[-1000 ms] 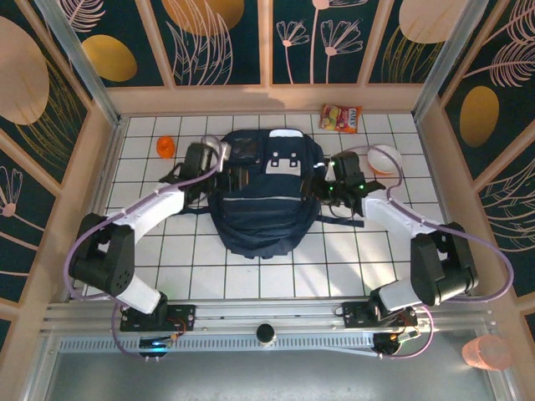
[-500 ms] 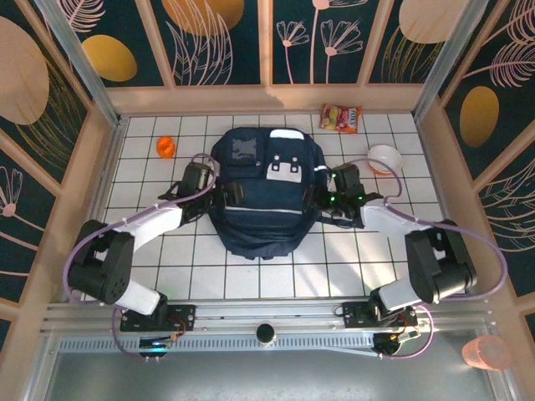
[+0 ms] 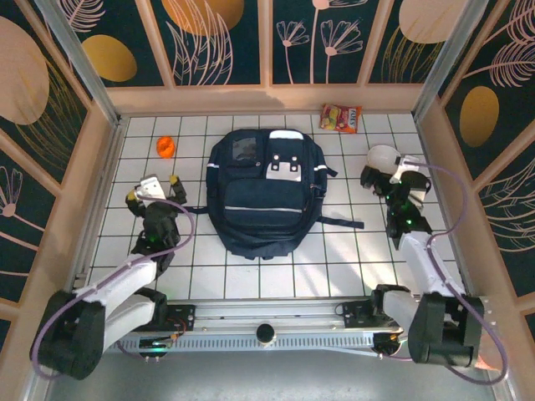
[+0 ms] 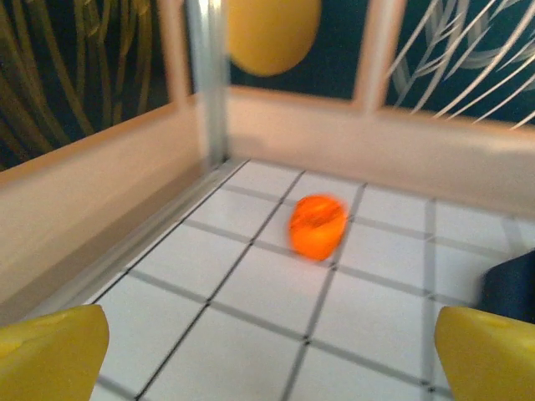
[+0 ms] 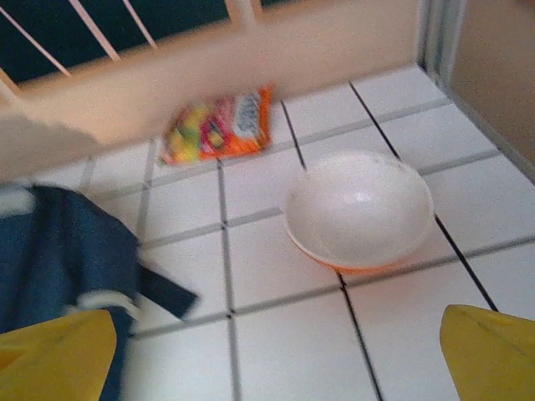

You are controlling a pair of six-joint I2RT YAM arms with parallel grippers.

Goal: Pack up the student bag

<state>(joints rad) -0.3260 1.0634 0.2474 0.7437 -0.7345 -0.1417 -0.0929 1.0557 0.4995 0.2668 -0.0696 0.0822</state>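
You're between steps: the student bag (image 3: 263,196) lies flat in the middle of the tiled table (image 3: 276,276), front pockets up, nothing yet going in that you can see, and whether any zip is open is hard to tell from above. Your left gripper (image 3: 153,189) sits at the bag's 9 o'clock, jaws spread wide and empty, facing the orange object (image 4: 318,225) that lies at the bag's 10 o'clock. Your right gripper (image 3: 389,177), equally wide and empty, is at 3 o'clock, looking down on the white bowl (image 5: 359,209), with the snack packet (image 5: 219,125) beyond it at the bag's 1 o'clock. The likely next move is a pick: line one pair of jaws over an item, come down and close, while the bag needs an opening held ready. Compared with a second ago, both arms have left the bag's flanks, where they pressed in with narrower jaws, and swung outward; the bag has settled flatter.
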